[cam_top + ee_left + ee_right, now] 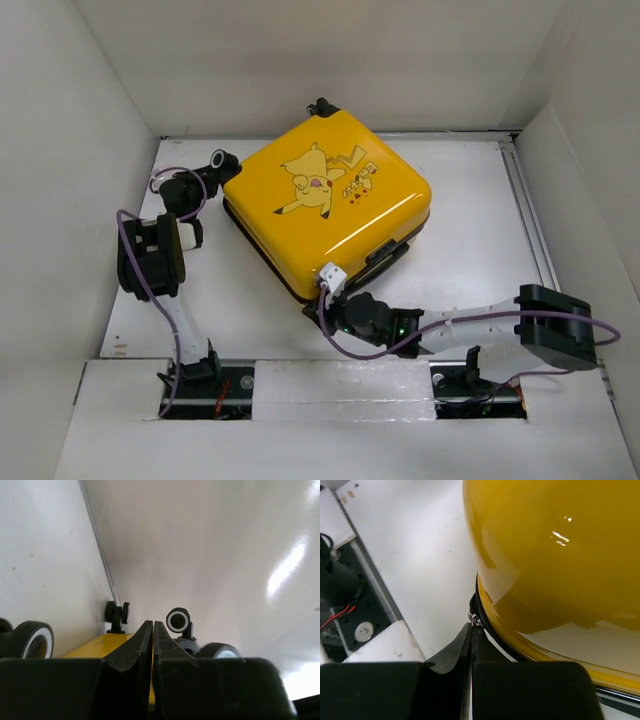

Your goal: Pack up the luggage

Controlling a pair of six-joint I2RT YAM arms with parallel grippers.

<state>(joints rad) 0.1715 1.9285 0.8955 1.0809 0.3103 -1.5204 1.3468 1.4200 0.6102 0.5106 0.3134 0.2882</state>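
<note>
The luggage [325, 200] is a yellow hard-shell suitcase with a Pikachu print. It lies flat and closed on the white table, set diagonally. My left gripper [212, 195] is shut and sits against the case's left corner beside a black wheel [222, 160]. In the left wrist view the shut fingertips [153, 623] point over the yellow shell [95, 645] toward the wheels [178, 620]. My right gripper [338, 295] is at the near corner. In the right wrist view it is shut [471, 626] at the metal zipper pull [475, 617] on the black zipper trim, under the yellow shell [555, 555].
White walls enclose the table on the left, back and right. A rail [530, 220] runs along the right side. The arm bases sit in slots at the near edge [200, 385]. Another wheel [322, 105] sticks out at the case's far corner.
</note>
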